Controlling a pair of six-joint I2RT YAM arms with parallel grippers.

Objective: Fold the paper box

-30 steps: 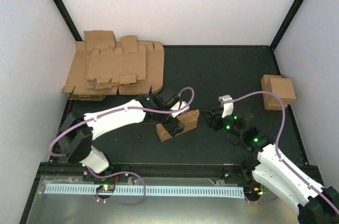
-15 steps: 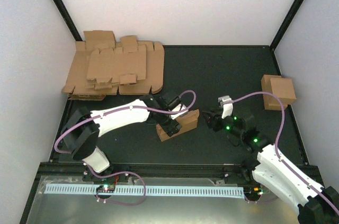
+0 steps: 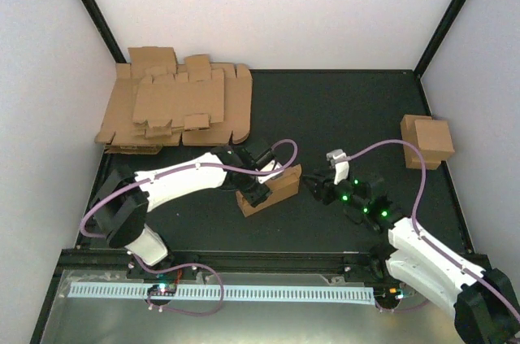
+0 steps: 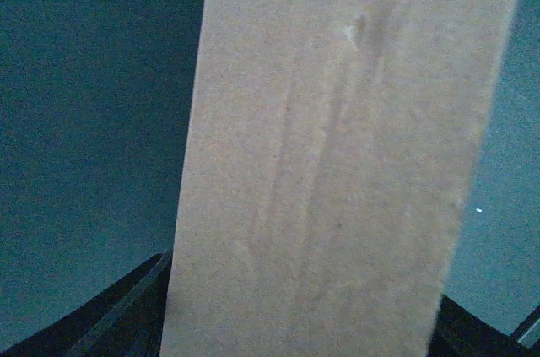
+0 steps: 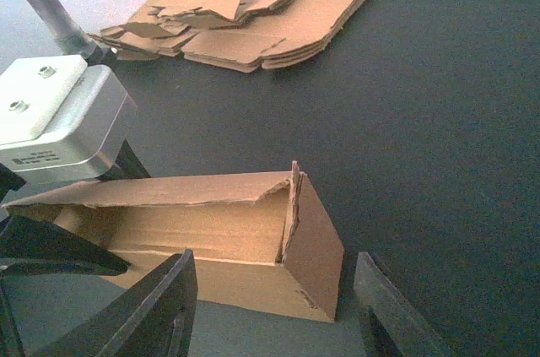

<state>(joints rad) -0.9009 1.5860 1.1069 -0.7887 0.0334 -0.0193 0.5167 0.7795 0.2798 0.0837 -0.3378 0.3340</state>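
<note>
The paper box (image 3: 272, 186) is a brown cardboard box lying on its side on the black mat, its long opening toward the right arm. My left gripper (image 3: 255, 192) reaches over its left part. In the left wrist view a cardboard panel (image 4: 337, 163) runs up the middle of the frame, and the dark fingers (image 4: 126, 306) sit against both its edges. My right gripper (image 5: 274, 315) stands open, and the box's right end (image 5: 312, 247) lies just beyond its fingertips without touching them. Seen from above, the right gripper (image 3: 313, 188) is just right of the box.
A pile of flat cardboard blanks (image 3: 175, 104) lies at the back left and also shows in the right wrist view (image 5: 253, 2). A folded brown box (image 3: 428, 141) sits at the right edge of the mat. White walls enclose the mat.
My left gripper's jaws have come together onto the box. The right arm has moved left, up to the box's right end. The box has shifted slightly left.
</note>
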